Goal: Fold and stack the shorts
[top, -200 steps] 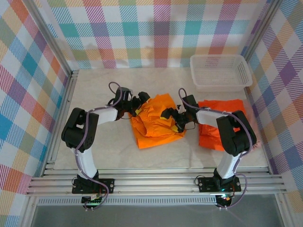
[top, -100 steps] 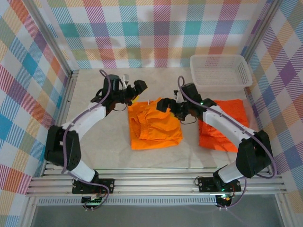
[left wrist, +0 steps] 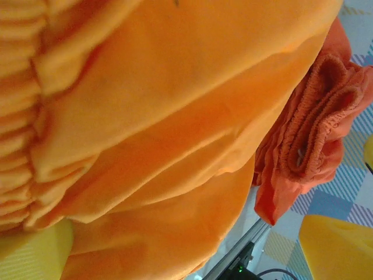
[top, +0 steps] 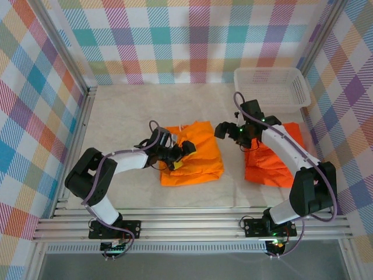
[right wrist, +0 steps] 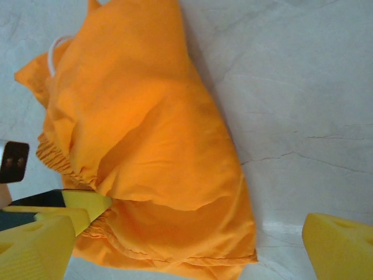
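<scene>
pale tabletop (top: 116,116) underneath it all, folks, and dead centre lay the yellow-orange shorts (top: 198,154), folded into a neat rectangle. just to their right, with a strip of bare surface between, sat the bright orange shorts (top: 274,166), folded flat as well and partly under the right arm. the white mesh basket (top: 271,87) waited at the far right corner, well apart from both.

left tool (top: 182,156) was low over the left edge of the yellow-orange shorts, jaws spread wide, gathered waistband (left wrist: 23,116) close in its wrist view; clamped on nothing. right tool (top: 228,134) hung off the far right corner of that same garment, jaws wide apart too, gripping nothing, one yellow pad (right wrist: 341,248) over bare surface. a white drawstring (right wrist: 53,52) peeked out at the far edge.
</scene>
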Robot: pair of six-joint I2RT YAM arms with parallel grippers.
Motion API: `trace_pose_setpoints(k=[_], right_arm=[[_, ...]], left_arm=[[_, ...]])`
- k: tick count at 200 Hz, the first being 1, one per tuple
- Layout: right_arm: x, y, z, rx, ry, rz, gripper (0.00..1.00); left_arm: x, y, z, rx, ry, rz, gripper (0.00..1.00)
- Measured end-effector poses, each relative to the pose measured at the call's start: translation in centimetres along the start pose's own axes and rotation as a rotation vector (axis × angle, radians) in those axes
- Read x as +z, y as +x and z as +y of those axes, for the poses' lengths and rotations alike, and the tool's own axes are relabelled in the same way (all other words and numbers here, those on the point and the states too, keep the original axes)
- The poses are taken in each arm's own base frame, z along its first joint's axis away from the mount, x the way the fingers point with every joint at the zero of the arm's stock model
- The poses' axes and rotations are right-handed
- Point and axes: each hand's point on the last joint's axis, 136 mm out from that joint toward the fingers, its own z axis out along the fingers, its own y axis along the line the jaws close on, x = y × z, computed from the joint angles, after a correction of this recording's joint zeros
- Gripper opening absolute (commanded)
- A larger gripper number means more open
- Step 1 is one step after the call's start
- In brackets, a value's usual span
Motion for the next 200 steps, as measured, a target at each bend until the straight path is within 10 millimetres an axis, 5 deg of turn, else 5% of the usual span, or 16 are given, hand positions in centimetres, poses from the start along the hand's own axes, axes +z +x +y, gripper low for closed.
trace_pose_setpoints(k=[123,200], right_arm=[[9.8,5.5,1.5,-0.071,-0.105,0.338,0.88],[12.4,6.0,1.6,-0.085,-0.111,0.366,0.74]], left_arm=[[-2.0,-0.6,2.2,0.132,-0.028,0.033,1.0],[-2.2,-0.5,2.2,0.154,-0.032,0.031,1.0]])
